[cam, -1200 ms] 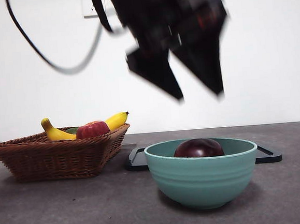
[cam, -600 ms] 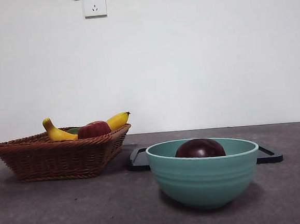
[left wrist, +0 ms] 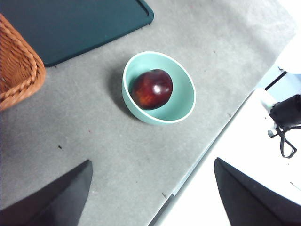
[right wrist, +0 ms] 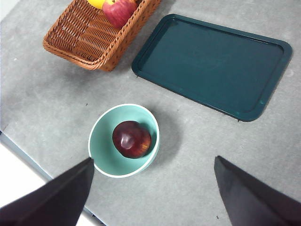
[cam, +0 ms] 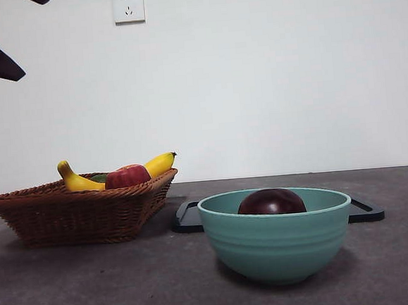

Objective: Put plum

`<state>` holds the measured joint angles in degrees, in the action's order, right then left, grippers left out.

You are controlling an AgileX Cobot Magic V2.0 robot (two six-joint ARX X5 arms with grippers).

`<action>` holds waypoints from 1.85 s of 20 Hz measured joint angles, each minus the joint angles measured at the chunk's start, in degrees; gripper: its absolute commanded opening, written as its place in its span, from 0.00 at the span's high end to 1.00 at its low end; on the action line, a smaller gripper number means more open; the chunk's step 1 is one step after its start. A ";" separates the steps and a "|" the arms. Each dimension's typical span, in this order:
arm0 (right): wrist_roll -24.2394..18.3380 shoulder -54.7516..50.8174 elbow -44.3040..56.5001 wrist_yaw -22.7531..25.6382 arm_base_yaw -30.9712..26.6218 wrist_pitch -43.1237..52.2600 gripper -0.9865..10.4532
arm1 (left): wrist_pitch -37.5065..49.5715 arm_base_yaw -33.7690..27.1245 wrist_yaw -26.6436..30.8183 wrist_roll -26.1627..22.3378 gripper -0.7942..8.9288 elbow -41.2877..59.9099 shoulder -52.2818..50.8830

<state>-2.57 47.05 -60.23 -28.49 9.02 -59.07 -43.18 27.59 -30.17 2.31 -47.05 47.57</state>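
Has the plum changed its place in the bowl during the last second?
No. The plum lies inside the green bowl, right of the basket, same as before.

The plum (cam: 271,201) sat in the bowl (cam: 277,242) on the desk (cam: 94,288); the tray (cam: 188,219) lay behind, the basket (cam: 81,211) left.

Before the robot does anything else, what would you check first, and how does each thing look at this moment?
1. Plum sits inside the green bowl: ok.
2. Bowl upright on the table: ok.
3. Left hand open, holding nothing, high up, left of the bowl: ok.
4. Right hand open, holding nothing: ok.
5. Apple and banana in the basket: ok.
6. Whether the plum belongs on the dark tray instead: cannot tell.
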 measured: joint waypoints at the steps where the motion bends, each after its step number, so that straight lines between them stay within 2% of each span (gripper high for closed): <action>1: 0.00 0.00 0.00 0.00 0.00 -0.02 0.55 | 0.09 0.00 -0.02 0.09 0.51 0.00 -0.02; 7: 0.26 0.02 0.00 -0.09 0.09 -0.33 0.56 | 0.76 0.00 -0.02 0.17 0.51 0.00 -0.02; 11: 1.99 2.62 0.46 -1.22 3.02 0.07 0.56 | 0.76 0.00 -0.02 0.17 0.51 0.00 -0.02; 15: 6.38 7.45 8.57 -0.90 7.56 8.79 0.56 | 0.76 0.00 -0.02 0.17 0.51 0.00 -0.02; 19: 10.88 12.15 16.72 4.15 11.47 19.56 0.56 | 0.76 0.00 -0.02 0.17 0.51 0.00 -0.02; 20: 11.63 13.46 17.94 4.81 12.35 21.92 0.58 | 0.76 0.00 -0.02 0.17 0.51 0.00 -0.02; 22: 12.63 16.24 18.84 6.32 13.90 24.74 0.63 | 0.79 0.00 -0.02 0.17 0.51 0.00 -0.02; 27: 14.47 23.26 18.88 10.84 17.90 31.65 0.63 | 0.76 0.00 -0.02 0.17 0.51 0.00 -0.02; 30: 15.15 26.99 18.88 13.68 19.43 34.47 0.70 | 0.76 0.00 -0.02 0.17 0.51 0.00 -0.02; 34: 16.20 30.32 18.88 15.04 20.85 37.48 0.75 | 0.76 0.00 -0.02 0.17 0.51 0.00 -0.02; 37: 16.41 31.61 18.88 15.23 21.51 38.71 0.83 | 0.76 0.00 -0.02 0.17 0.51 0.00 -0.02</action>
<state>13.85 78.65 -41.34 -13.26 30.52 -20.36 -42.41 27.59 -30.20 2.48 -47.05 47.55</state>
